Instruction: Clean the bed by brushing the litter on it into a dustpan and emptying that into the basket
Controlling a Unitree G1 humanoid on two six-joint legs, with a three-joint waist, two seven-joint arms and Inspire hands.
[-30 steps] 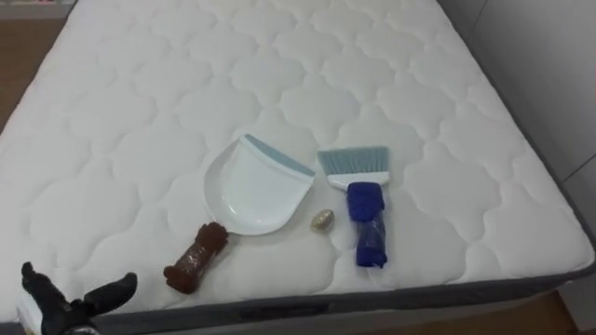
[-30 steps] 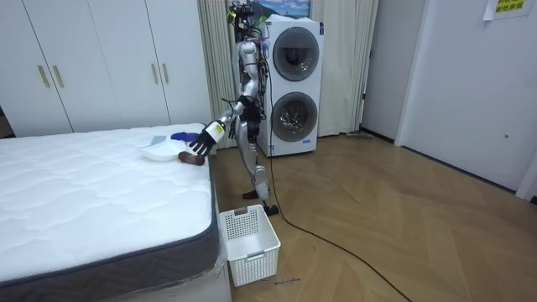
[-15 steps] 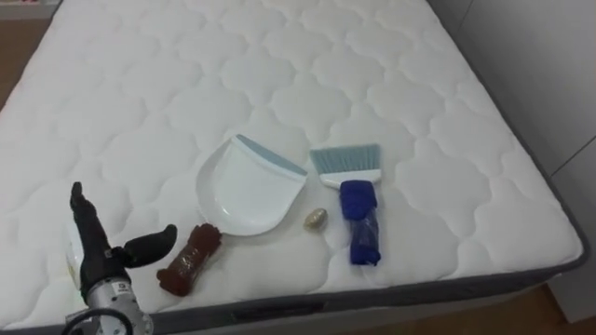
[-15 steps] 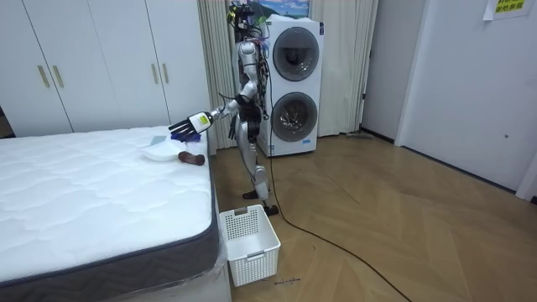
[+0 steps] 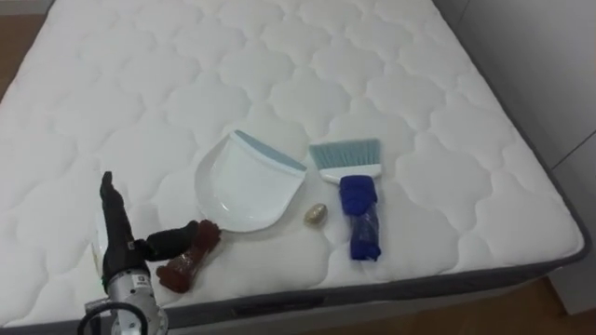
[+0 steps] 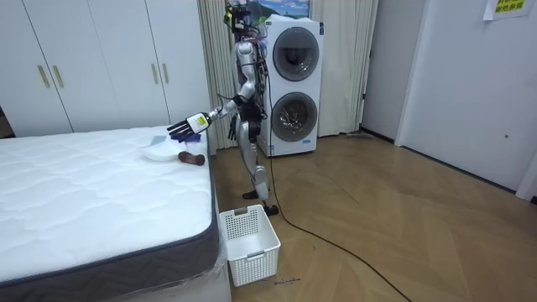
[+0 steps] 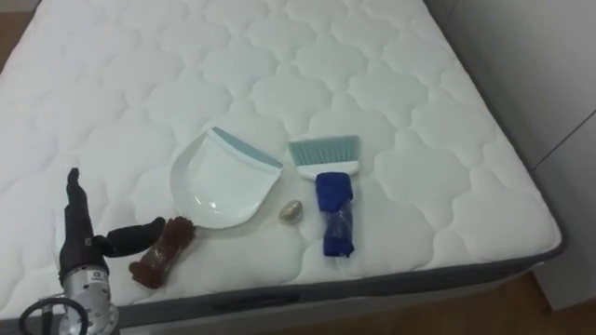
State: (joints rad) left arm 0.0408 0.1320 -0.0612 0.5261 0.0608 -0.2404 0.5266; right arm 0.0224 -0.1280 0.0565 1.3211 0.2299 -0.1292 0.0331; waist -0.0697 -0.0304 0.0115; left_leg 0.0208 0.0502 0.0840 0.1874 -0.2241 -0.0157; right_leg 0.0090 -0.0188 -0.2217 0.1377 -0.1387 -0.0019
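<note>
White quilted mattress point(image 5: 140, 84) carries everything near its front edge. At the left the black left hand point(image 5: 119, 244) hovers, fingers point(image 5: 108, 200) straight and together, thumb spread toward the brown knobbly handle point(image 5: 186, 261), holding nothing. Next lies the white plastic dustpan point(image 5: 250, 181), probably light and stiff, best gripped round that handle. Then come a small beige pebble-like scrap point(image 5: 316, 214) and the blue-handled brush point(image 5: 360, 219), likely light with a rigid handle.
</note>
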